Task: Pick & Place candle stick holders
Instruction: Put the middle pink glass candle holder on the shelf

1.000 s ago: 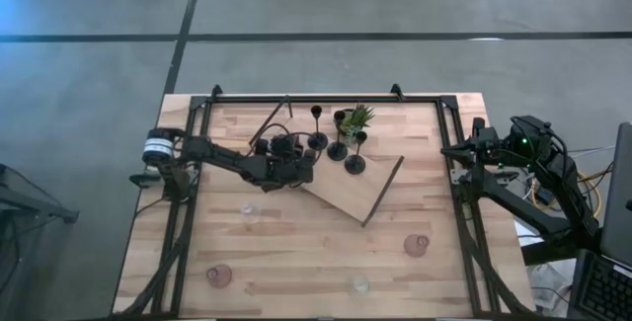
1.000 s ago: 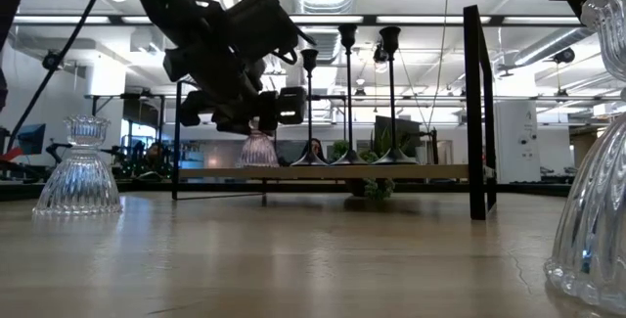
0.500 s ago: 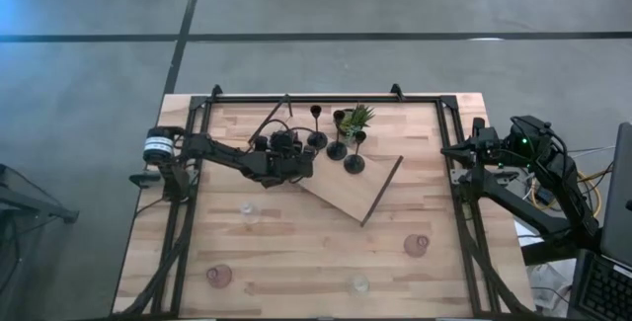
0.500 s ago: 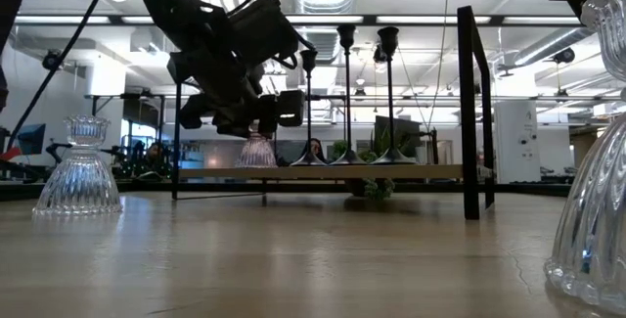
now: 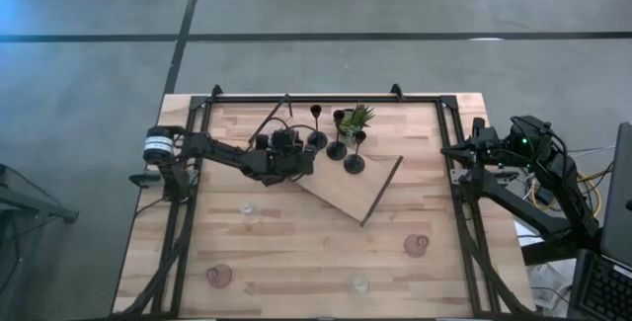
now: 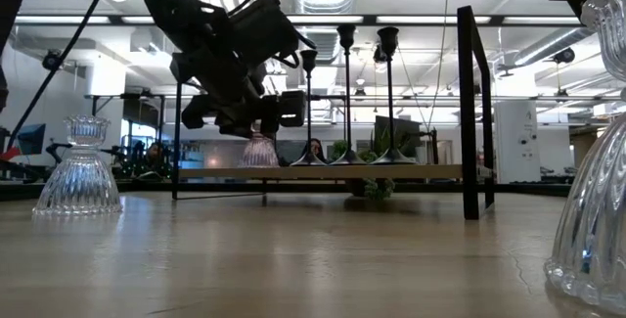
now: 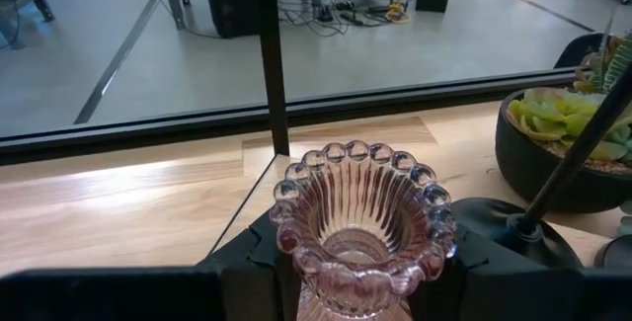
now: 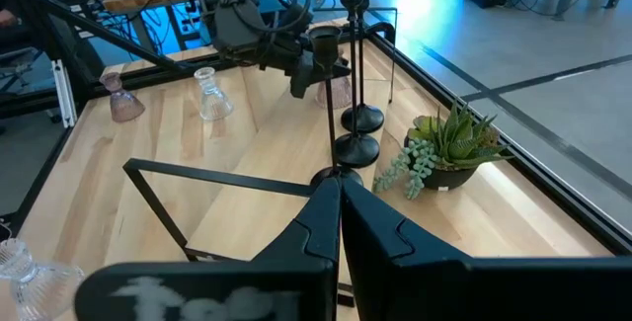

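My left gripper (image 5: 299, 166) is shut on a pink ribbed glass cup (image 7: 360, 222) over the far left part of the wooden board (image 5: 341, 191). Three slim black holders (image 5: 316, 128) (image 5: 338, 139) (image 5: 355, 155) stand upright on their round bases on the board, just right of the gripper. Two more pink cups (image 5: 219, 275) (image 5: 417, 245) and two clear cups (image 5: 247, 210) (image 5: 357, 283) stand on the table. My right gripper (image 5: 462, 150) is shut and empty at the table's right edge. My left gripper pinches the pink cup between its two fingers (image 7: 474, 277), on opposite sides of the ribbed body below the beaded rim (image 7: 296, 262). The fingers come from the table's left, slanting down. The cup is upright, its foot (image 6: 259, 159) at board level; whether it rests there, I cannot tell.
A small green potted plant (image 5: 357, 117) stands behind the black holders. The board has upright dark metal handles (image 5: 383, 191) (image 5: 269, 123). A black frame (image 5: 296, 97) runs around the table's edges. A clear cup (image 6: 78, 166) stands close to the low camera.
My left gripper has moved a little toward the table's far edge with the pink cup, which stays upright. The board's handle has shifted slightly in the low view.
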You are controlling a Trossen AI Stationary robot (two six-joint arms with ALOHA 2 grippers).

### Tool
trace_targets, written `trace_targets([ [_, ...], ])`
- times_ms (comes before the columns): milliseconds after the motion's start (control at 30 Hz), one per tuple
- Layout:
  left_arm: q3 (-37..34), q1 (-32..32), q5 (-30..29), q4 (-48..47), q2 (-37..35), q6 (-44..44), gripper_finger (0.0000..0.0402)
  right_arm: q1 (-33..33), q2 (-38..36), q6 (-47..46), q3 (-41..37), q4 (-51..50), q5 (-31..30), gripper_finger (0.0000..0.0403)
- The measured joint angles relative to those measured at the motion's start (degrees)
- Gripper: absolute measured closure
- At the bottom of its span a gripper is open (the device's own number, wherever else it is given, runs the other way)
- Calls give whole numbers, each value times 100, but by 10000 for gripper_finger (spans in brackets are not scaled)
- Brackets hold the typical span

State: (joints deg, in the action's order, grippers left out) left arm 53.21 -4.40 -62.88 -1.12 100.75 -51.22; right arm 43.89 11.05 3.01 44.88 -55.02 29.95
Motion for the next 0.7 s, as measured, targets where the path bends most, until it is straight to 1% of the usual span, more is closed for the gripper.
trace_targets([
  [700, 0, -209, 156, -9, -4, 155, 272, -1, 0, 0, 0, -2, 0, 394],
])
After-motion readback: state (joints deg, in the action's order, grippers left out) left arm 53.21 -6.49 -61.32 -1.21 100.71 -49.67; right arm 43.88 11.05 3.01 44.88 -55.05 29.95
